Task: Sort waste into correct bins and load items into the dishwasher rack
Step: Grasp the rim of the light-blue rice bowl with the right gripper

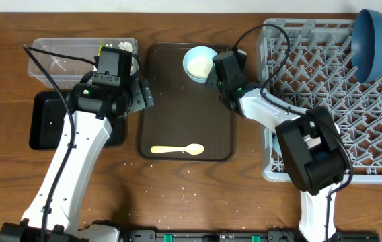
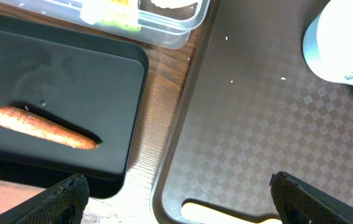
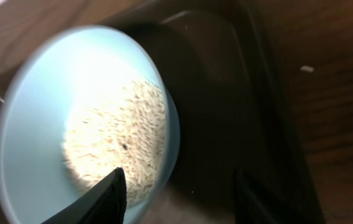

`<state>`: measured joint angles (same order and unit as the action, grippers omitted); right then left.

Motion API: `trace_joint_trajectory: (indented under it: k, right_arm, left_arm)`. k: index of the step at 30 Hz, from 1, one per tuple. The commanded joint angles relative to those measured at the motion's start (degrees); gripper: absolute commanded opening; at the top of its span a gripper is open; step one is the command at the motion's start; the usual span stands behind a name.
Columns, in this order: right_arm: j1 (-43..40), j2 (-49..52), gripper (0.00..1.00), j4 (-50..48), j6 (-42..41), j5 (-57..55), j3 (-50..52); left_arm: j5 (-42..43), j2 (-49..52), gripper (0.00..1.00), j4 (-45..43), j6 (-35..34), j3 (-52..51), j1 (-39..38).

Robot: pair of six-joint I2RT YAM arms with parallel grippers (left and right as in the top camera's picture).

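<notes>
The light blue bowl (image 1: 199, 64) sits at the far end of the brown serving tray (image 1: 184, 114) and holds white rice (image 3: 120, 130). My right gripper (image 3: 179, 196) is open and straddles the bowl's (image 3: 33, 124) right rim, one finger inside over the rice. My left gripper (image 2: 179, 199) is open and empty over the gap between the black tray (image 2: 58, 81) and the serving tray. The orange carrot (image 2: 43, 127) lies in the black tray. The clear tub (image 1: 63, 57) holds the packet (image 2: 111, 15) and the napkin (image 2: 170, 5). The yellow spoon (image 1: 177, 150) lies on the serving tray. The dark blue plate (image 1: 371, 44) stands in the rack (image 1: 339, 101). No cups show.
Loose white crumbs lie on the serving tray (image 1: 177, 205). My right arm stretches from the front of the table across the rack's left edge (image 1: 272, 114). Black cables loop above both arms.
</notes>
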<state>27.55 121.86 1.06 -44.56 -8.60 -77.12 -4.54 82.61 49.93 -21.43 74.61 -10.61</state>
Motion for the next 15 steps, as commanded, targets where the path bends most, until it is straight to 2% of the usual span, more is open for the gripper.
trace_joint_trajectory:
  k: [1,15]
  right_arm:
    - [0.2,0.5,0.52,0.2,0.5,1.0,-0.4]
    - [0.2,0.4,0.51,1.7,1.9,11.8,-0.5]
  left_arm:
    - [-0.7,0.1,0.96,0.2,-0.3,0.6,0.2]
    - [-0.7,0.1,0.96,0.2,-0.3,0.6,0.2]
